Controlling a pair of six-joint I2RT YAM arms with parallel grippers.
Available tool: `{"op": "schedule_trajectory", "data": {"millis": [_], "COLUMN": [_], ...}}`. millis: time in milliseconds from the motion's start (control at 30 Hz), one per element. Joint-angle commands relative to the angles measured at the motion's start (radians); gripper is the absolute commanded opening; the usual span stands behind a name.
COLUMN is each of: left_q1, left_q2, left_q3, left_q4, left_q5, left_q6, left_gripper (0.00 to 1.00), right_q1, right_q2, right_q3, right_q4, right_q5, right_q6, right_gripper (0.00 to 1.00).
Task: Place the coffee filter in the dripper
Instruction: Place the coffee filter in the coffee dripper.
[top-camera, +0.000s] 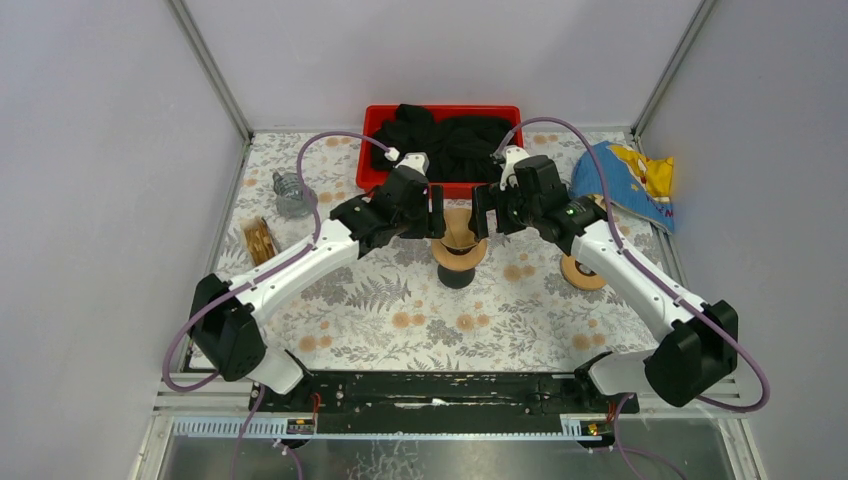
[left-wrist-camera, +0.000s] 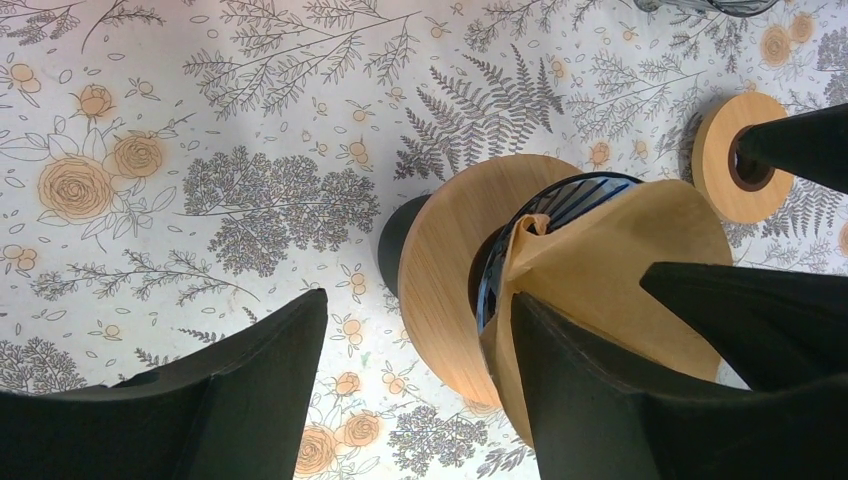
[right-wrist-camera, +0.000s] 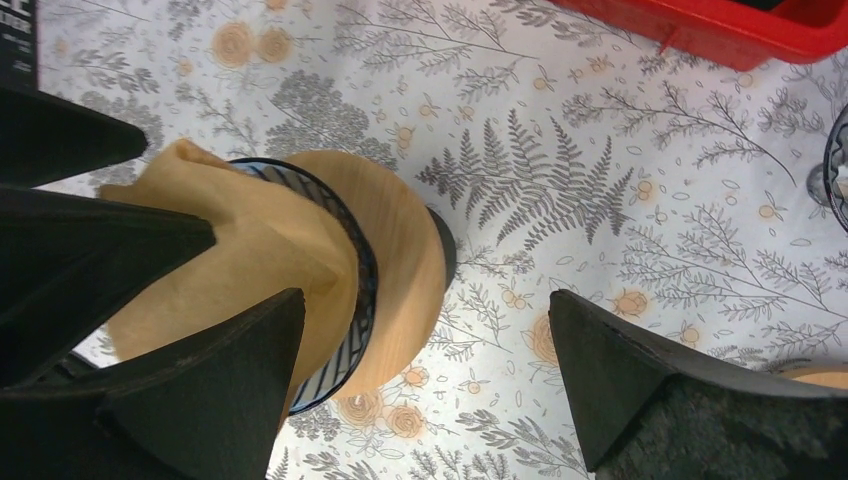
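At table centre, on the floral-printed table covering, you see the dripper. It has three parts: a flat round collar of pale wood, a cone of thin black wire and a black cylindrical base. The brown paper coffee filter sits in the wire cone. Its paper is matte and softly creased, with one folded corner standing above the rim.

The filter's mouth faces up and its narrow end points down into the cone, so its long axis runs near upright. The tip is hidden by the wire and collar, and you cannot tell whether it is fully seated.

The left gripper hangs just left of the filter with its jaws apart and nothing between them. One black tapered finger overlaps the paper in the wrist view, so you cannot tell whether they touch. The right gripper hangs just right of the filter with its jaws spread wide, holding nothing. Its near finger covers the filter's lower edge.

Behind them, a red rectangular plastic bin holds crumpled black cloth. To the right lie a blue and yellow crinkled bag and a second round wooden disc, partly covered by the right arm. At the far left, a small clear object is too small to make out.
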Motion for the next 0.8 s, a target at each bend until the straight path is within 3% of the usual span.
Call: {"op": "schedule_trajectory", "data": {"millis": [0,767], "left_q1": [-0.004,-0.005], "left_q2": [0.018,0.026], "left_q3": [0.022,0.019], "left_q4": [0.012,0.005], "left_q5": [-0.033,-0.027], "left_q6": [0.019,0.017], "left_gripper": [0.74,0.7], "right_q1": [-0.004,-0.004], "right_q2": [0.022,0.004], "right_q3": [-0.005,-0.002], "right_q4": [-0.013,0.008], "right_q5": [0.071,0.042], "right_q6": [-0.009,-0.006], "right_gripper": [0.99,0.99]}}
